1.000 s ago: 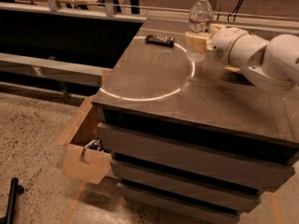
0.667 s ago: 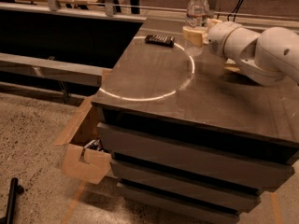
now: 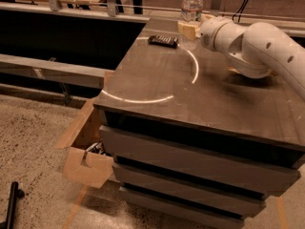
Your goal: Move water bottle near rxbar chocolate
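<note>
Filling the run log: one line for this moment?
pincer: shut on water bottle | where: cabinet top, far edge | rxbar chocolate: lying beside bottle

dim, warm | glare arc on countertop (image 3: pixel 214 104) | shadow under arm (image 3: pixel 267 46) | hand (image 3: pixel 190 30) gripping water bottle (image 3: pixel 192 4), far edge

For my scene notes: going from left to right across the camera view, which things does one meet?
Black rod on the floor → cardboard box → rxbar chocolate → water bottle, with the hand gripping it low → white arm.
</note>
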Robot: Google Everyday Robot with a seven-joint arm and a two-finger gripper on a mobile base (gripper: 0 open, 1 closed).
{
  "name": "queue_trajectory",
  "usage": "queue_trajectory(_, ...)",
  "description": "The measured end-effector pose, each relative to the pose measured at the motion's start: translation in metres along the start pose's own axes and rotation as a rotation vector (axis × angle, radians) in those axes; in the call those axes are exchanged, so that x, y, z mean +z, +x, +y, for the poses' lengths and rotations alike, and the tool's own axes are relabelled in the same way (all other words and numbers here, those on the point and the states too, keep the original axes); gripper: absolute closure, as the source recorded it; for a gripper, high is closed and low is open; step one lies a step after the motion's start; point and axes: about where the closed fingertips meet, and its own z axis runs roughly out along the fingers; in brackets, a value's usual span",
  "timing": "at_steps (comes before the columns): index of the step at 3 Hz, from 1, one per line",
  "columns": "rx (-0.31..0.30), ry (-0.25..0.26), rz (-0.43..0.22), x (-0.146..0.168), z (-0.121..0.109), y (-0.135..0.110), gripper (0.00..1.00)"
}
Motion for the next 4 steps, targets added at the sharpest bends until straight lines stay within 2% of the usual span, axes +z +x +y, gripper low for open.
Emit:
queue_trajectory(1, 0.027, -0.007, -0.006, 0.030, -0.006, 0.006, 1.00)
queue_trajectory(2, 0.041, -0.036, 0.001, 0.058, -0.027, 0.023, 1.00)
queue_trajectory(3, 0.038, -0.046, 0.006, 0.061, -0.030, 0.031, 1.00)
queue_trajectory(4, 0.035, -0.066, -0.001, 0.063, -0.029, 0.035, 0.86)
